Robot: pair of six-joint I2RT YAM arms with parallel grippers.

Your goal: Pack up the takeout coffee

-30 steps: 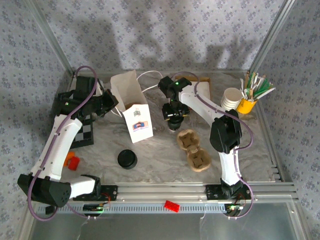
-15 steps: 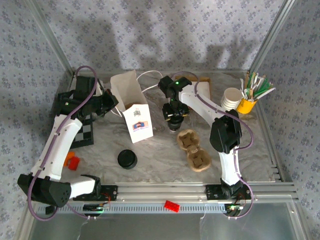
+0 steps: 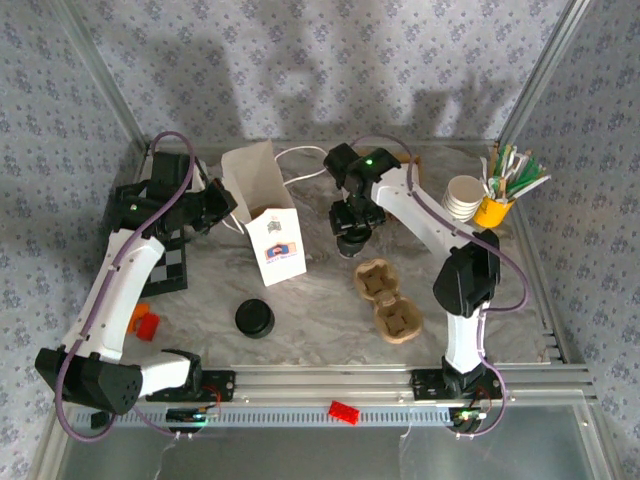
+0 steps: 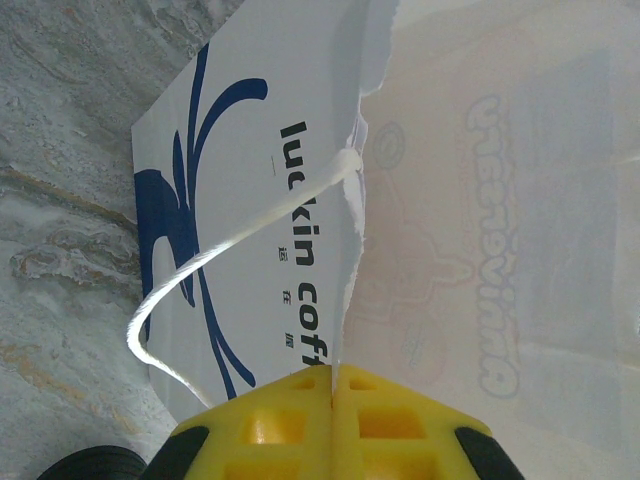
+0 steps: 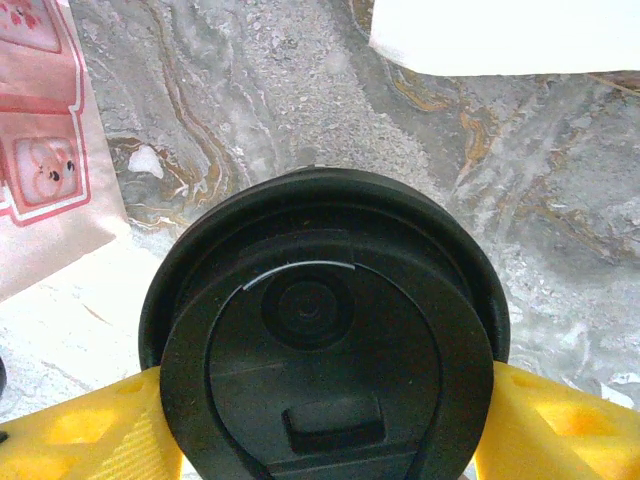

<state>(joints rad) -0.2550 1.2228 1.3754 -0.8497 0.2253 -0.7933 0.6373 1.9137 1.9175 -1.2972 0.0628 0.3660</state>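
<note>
The takeout coffee (image 5: 320,340) is a cup with a black lid (image 3: 350,246), held above the marble mat just behind the cardboard cup carrier (image 3: 388,300). My right gripper (image 5: 325,400) lifts it up, and its yellow fingers (image 5: 90,425) press against both sides of the lid. In the top view that gripper (image 3: 352,232) sits right of the white paper bag (image 3: 265,215). My left gripper (image 4: 335,385) is shut on the bag's upper edge (image 4: 350,250), holding the mouth up at the back left (image 3: 222,205). The cup's dark side shows below the gripper.
A loose black lid (image 3: 254,318) lies in front of the bag. A stack of white cups (image 3: 463,195) and a yellow holder of stirrers (image 3: 495,205) stand at the back right. A checkered board (image 3: 170,268) and a red block (image 3: 147,325) lie on the left.
The right arm's elbow has swung to the right and the wrist has shifted slightly back and right over the cup. Its fingers have drawn in against the lid. The left arm has not moved.
</note>
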